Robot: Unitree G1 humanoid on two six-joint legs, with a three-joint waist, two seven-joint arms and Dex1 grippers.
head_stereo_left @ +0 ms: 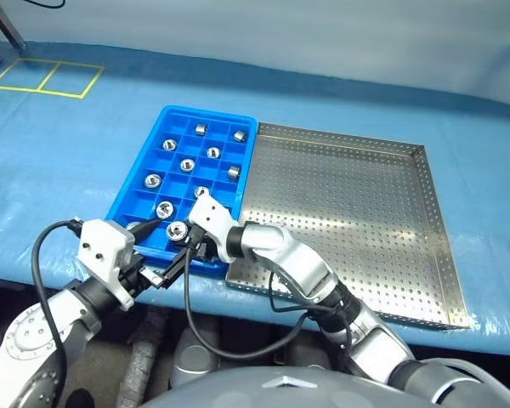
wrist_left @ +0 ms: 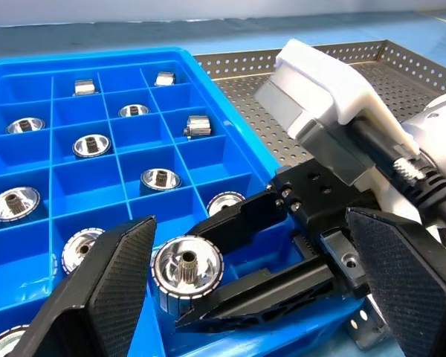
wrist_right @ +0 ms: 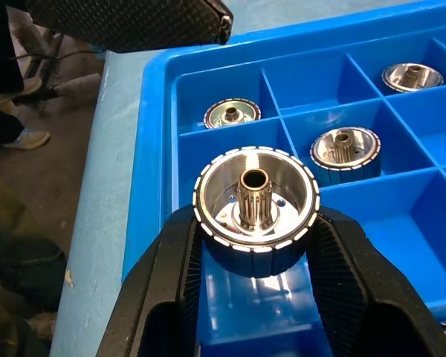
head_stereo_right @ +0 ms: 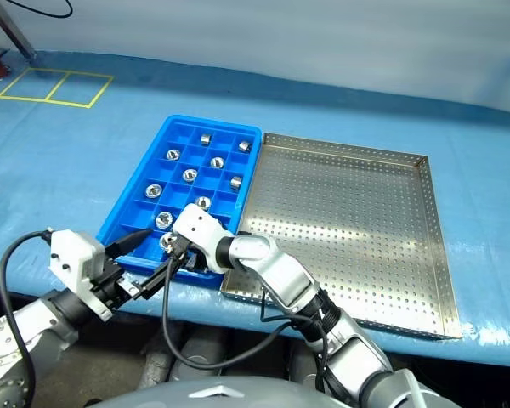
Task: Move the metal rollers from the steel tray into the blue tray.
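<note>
My right gripper [wrist_right: 254,223] is shut on a metal roller [head_stereo_left: 178,229], a shiny ring with a splined centre hole. It holds the roller just above the near-left corner cells of the blue tray [head_stereo_left: 209,111]. Several more metal rollers [head_stereo_left: 187,165] lie in separate cells of that tray. My left gripper [wrist_left: 249,223] stands open at the table's front edge, its two fingers spread on either side of the right gripper and the held roller, touching neither. The steel tray [head_stereo_left: 348,195] lies right beside the blue tray, its perforated floor bare.
Both trays rest on a table covered in blue cloth [head_stereo_left: 85,161], close to its front edge. Yellow tape squares [head_stereo_left: 47,78] mark the far left corner. A person's shoe [wrist_right: 26,137] stands on the floor past the table edge.
</note>
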